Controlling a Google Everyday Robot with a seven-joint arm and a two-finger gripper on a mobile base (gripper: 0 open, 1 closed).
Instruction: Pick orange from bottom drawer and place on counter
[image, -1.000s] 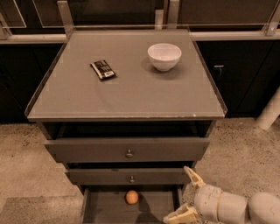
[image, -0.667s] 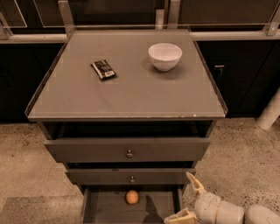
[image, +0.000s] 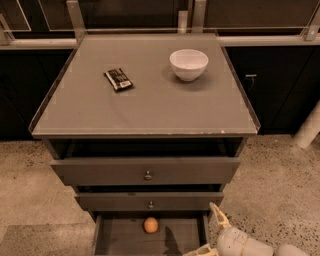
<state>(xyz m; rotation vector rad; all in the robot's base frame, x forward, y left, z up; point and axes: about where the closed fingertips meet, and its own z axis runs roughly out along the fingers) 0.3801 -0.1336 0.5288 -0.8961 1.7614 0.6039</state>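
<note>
1. Nearby, the gripper (image: 210, 232) hangs right of the orange (image: 150, 225), outside the bottom drawer's (image: 125, 239) right wall, jaws spread wide and empty.
2. The orange lies on the open bottom drawer's floor, toward its back.
3. Beyond and above the orange, the counter (image: 150, 107) carries a dark snack packet (image: 118, 79) and a white bowl (image: 188, 64).

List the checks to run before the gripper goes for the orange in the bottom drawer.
1. Lowest plain grey bottom drawer pulled out: ok.
2. Small round orange in plain sight on the drawer floor: ok.
3. Pale two-finger gripper open and empty, by the drawer's right wall, right of the orange: ok.
4. Gripper clears that wall on the way in: cannot tell.
5. Bare spot on the broad flat grey counter, between the round white bowl and the dark flat packet: ok.
</note>
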